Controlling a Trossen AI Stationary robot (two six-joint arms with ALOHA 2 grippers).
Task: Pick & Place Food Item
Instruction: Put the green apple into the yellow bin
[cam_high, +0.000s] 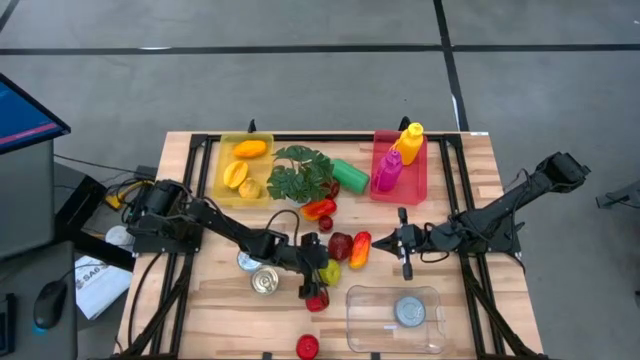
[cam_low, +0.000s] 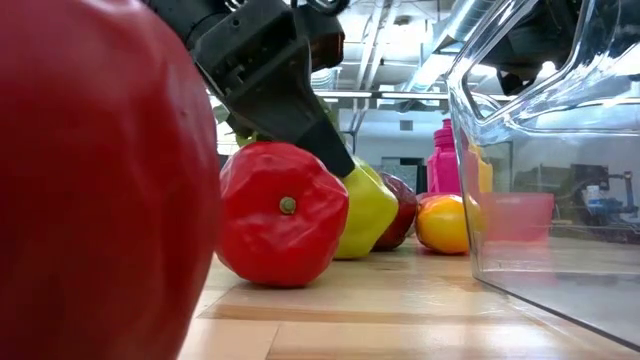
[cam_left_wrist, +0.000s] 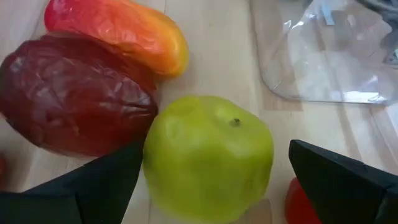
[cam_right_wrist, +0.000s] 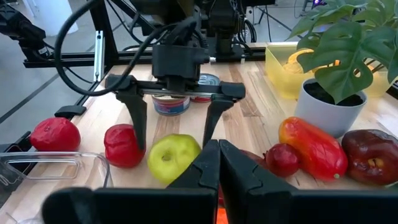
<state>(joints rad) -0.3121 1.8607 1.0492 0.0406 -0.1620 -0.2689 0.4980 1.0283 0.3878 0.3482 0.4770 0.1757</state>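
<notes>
1. My left gripper (cam_right_wrist: 173, 127) is low over the wooden table (cam_high: 460, 200), and its two fingers are wide apart.
2. The green apple (cam_left_wrist: 208, 155) sits right between those fingers. I cannot tell if the fingers touch it, and it rests on the table.
3. Just beside one finger is a red tomato (cam_right_wrist: 123, 145). In the low view it sits right in front of the apple, with the dark finger coming down behind it.
4. Just past the apple from my left gripper lies a dark red fruit (cam_left_wrist: 74, 96), and beyond that an orange and red pepper (cam_left_wrist: 118, 34).
5. The clear plastic container (cam_high: 393, 318) is near my left gripper, off to the side past the apple. A small round tin (cam_high: 408, 312) lies inside it.
6. Behind my left gripper stand two tin cans (cam_high: 265, 281).
7. My right gripper (cam_high: 404, 243) has its fingers pressed together and holds nothing. It hangs on the far side of the fruit from the left one, pointing at it.
8. Another red tomato (cam_high: 308, 346) sits alone near the table edge.
</notes>
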